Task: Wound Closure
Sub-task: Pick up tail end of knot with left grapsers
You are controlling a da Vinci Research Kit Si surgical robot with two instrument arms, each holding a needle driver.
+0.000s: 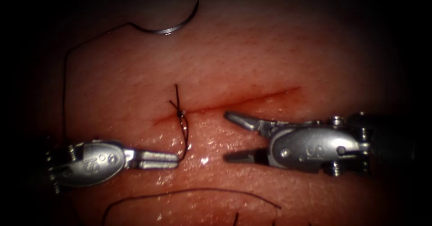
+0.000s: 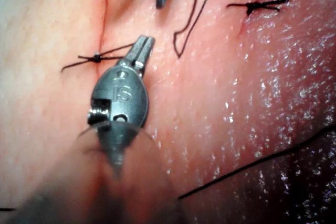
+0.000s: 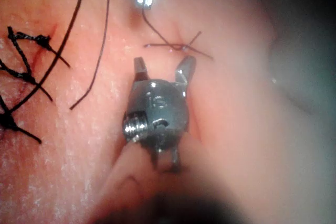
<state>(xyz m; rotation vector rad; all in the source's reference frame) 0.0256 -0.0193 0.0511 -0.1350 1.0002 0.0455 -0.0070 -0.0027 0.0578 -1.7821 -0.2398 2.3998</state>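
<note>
One needle (image 1: 173, 24) is lying free on the tissue (image 1: 279, 55), far above the cut (image 1: 252, 99). My left tool (image 1: 176, 159) is pinching the thread (image 1: 185, 138) below one knot (image 1: 180, 113). My right tool (image 1: 228, 136) is gaping wide, holding nothing, open tissue between us.

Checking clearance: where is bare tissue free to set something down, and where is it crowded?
Free: tissue between needle and cut. Crowded: around the knot, where left tool holds thread, right tool open, empty.
</note>
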